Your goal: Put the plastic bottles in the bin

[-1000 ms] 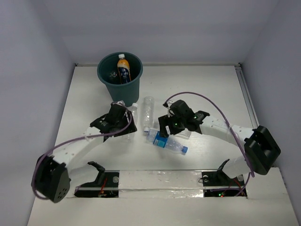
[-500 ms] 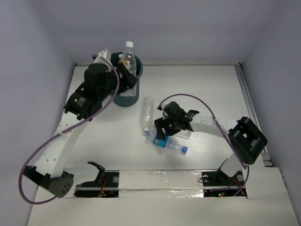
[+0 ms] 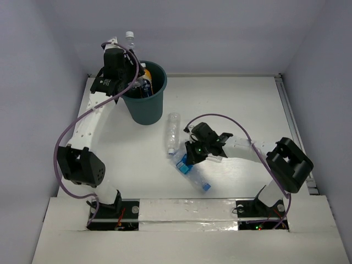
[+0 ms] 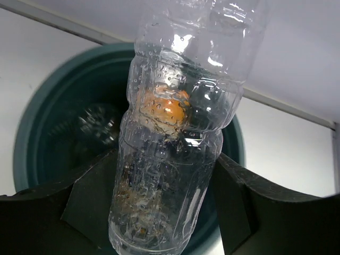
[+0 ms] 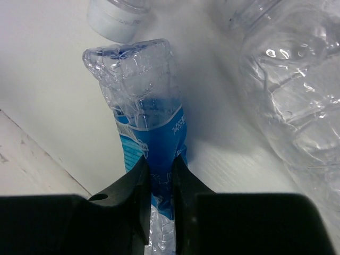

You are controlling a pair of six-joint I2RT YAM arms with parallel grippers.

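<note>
The dark teal bin (image 3: 144,102) stands at the back left with an orange bottle (image 3: 146,73) inside it. My left gripper (image 3: 132,74) is raised over the bin's rim, shut on a clear label-less bottle (image 3: 130,38) that stands cap up. In the left wrist view this bottle (image 4: 172,143) sits between both fingers above the bin's mouth (image 4: 37,122). My right gripper (image 3: 190,159) is low at the table's middle, shut on a blue-labelled bottle (image 3: 193,175). Its jaws pinch the crushed label (image 5: 159,143). Another clear bottle (image 3: 173,131) lies just behind it.
A second clear bottle (image 5: 289,101) lies close on the right of the gripped one in the right wrist view, and a white cap (image 5: 114,18) shows beyond it. White walls close in the table (image 3: 247,104) at the back and both sides.
My left arm has lifted the clear bottle from the table up over the bin. My right gripper has shut on the blue-labelled bottle, which has swung round on the table.
</note>
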